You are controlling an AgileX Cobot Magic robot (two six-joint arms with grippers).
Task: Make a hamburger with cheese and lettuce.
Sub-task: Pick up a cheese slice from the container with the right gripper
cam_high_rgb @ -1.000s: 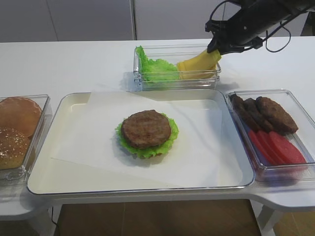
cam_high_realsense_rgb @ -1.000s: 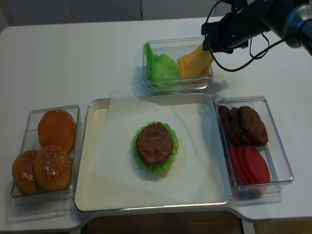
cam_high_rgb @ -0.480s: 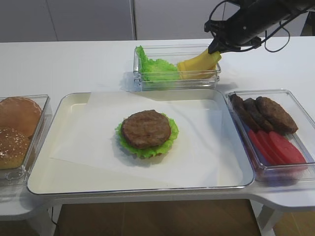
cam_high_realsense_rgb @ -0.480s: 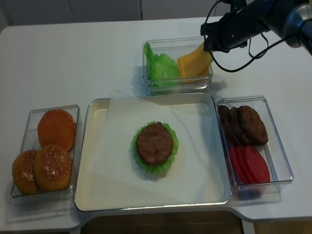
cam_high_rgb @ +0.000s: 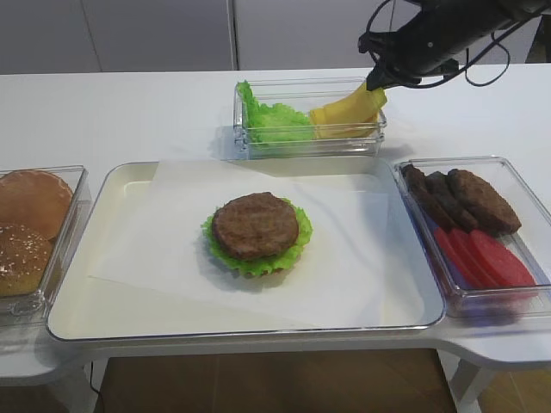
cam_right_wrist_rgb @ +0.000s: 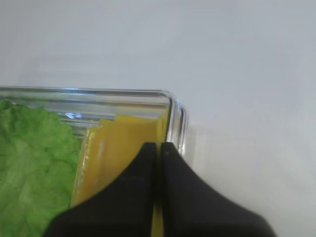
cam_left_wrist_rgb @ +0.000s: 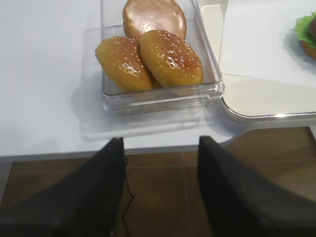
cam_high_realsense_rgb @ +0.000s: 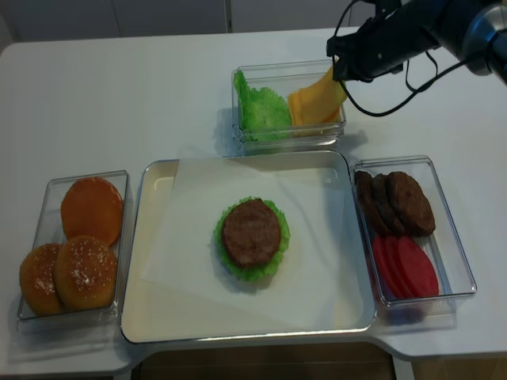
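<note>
The hamburger (cam_high_rgb: 256, 227) (cam_high_realsense_rgb: 251, 233), a brown patty over a frilly green leaf, lies on the paper in the middle of the tray. Loose lettuce (cam_high_rgb: 272, 120) (cam_high_realsense_rgb: 261, 106) (cam_right_wrist_rgb: 29, 168) fills the left half of the clear box at the back. The yellow cheese (cam_high_rgb: 343, 112) (cam_high_realsense_rgb: 310, 101) (cam_right_wrist_rgb: 116, 148) leans in that box's right half. My right gripper (cam_high_rgb: 376, 85) (cam_high_realsense_rgb: 339, 74) (cam_right_wrist_rgb: 159, 149) is shut on the top edge of a cheese slice by the box's right wall. My left gripper (cam_left_wrist_rgb: 160, 143) stands open over the table's front edge, holding nothing.
A clear box of buns (cam_high_rgb: 76, 185) (cam_high_realsense_rgb: 47, 186) (cam_left_wrist_rgb: 210, 89) stands left of the tray (cam_high_rgb: 86, 301) (cam_high_realsense_rgb: 139, 317). At the right, another box (cam_high_rgb: 508, 172) (cam_high_realsense_rgb: 444, 206) holds dark patties and red slices. The lettuce and cheese box (cam_high_rgb: 301, 83) stands behind the tray.
My right gripper has closed on the cheese slice and risen slightly, pulling the slice's top edge up. Nothing else has moved.
</note>
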